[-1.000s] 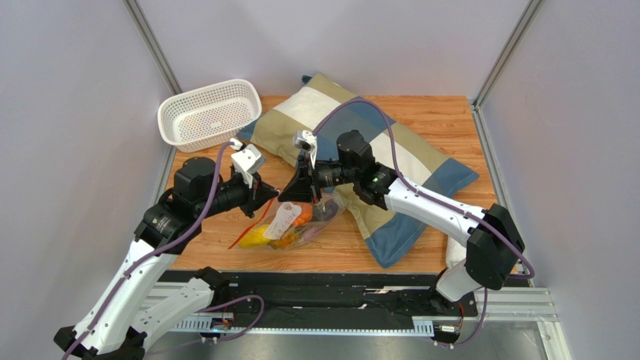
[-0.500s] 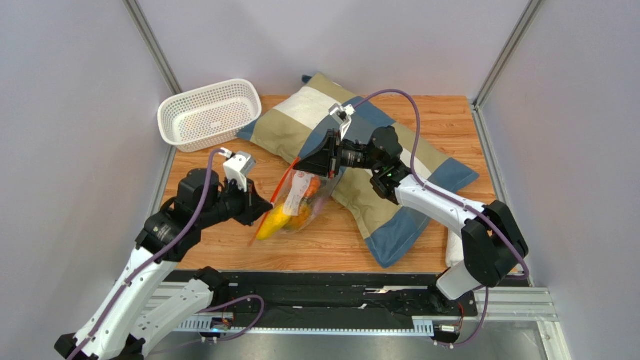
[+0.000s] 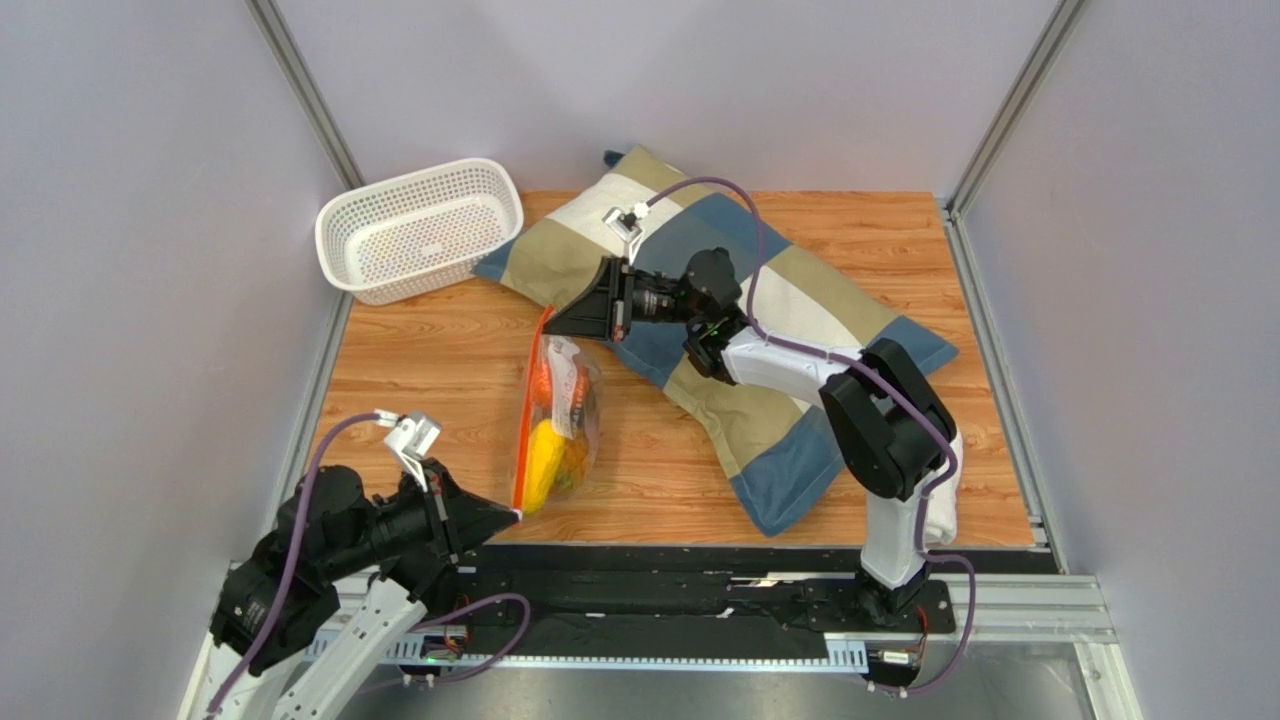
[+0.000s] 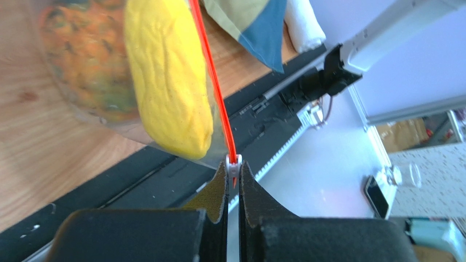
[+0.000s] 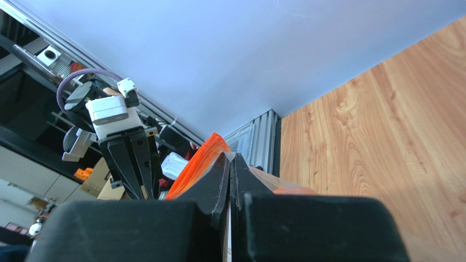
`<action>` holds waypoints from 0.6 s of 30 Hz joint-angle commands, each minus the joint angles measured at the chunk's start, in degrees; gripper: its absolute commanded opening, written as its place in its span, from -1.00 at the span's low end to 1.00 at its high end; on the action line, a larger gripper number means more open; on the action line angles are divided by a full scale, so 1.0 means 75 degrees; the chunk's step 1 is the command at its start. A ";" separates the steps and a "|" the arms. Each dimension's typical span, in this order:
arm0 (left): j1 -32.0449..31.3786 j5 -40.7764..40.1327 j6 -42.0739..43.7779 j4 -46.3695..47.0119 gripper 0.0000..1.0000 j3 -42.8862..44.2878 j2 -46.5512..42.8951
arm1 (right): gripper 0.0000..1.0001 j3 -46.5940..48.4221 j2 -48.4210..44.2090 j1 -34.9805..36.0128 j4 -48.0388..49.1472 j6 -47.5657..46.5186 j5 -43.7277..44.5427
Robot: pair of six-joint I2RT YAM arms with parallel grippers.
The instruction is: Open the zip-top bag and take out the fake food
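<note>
The clear zip-top bag [image 3: 559,428] hangs stretched between my two grippers over the table. Its orange-red zip strip [image 3: 526,435] runs along its left side. My left gripper [image 3: 514,513] is at the near end, shut on the small white slider [image 4: 233,162]. My right gripper [image 3: 550,320] is at the far end, shut on the bag's zip strip [image 5: 198,161]. Fake food is inside: a yellow piece [image 4: 167,82] and an orange pineapple [image 4: 82,60] show in the left wrist view, and orange and yellow pieces [image 3: 556,435] show from above.
A white perforated basket [image 3: 418,225] stands at the back left. A patchwork pillow [image 3: 781,300] lies under the right arm across the table's right half. A white cloth [image 3: 935,518] lies by the right arm's base. The black rail [image 3: 676,578] runs along the near edge.
My left gripper has pulled back to the near edge with the slider. My right gripper has moved toward the far left with the bag's end. The bag is now stretched lengthwise between them.
</note>
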 commanded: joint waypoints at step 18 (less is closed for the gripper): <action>-0.0003 -0.1295 0.0976 -0.0141 -0.17 0.1977 0.1968 | -1.00 0.1637 0.1850 0.0295 0.1223 0.0544 -0.1715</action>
